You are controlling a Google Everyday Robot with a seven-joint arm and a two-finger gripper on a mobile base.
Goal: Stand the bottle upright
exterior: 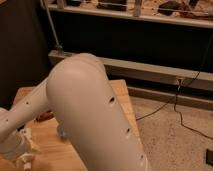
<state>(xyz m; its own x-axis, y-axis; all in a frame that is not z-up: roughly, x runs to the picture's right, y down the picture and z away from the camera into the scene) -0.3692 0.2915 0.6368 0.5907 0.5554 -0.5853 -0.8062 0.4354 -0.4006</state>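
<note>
Approach step. White gripper (23,150) at tan wooden desk's (50,152) near-left edge, jaws released. Small white plastic bottle probably occluded; locate first.

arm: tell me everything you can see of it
The arm is smooth glossy white plastic, a fat rounded link with small dark holes filling the foreground, bending back to a slimmer link low on the left. Its gripper sits at the bottom left edge over the wooden table, open, holding nothing visible.

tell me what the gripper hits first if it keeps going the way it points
Likely the table: the gripper, low at the frame's left, seems aimed down at bare wood, though depth is unclear.
</note>
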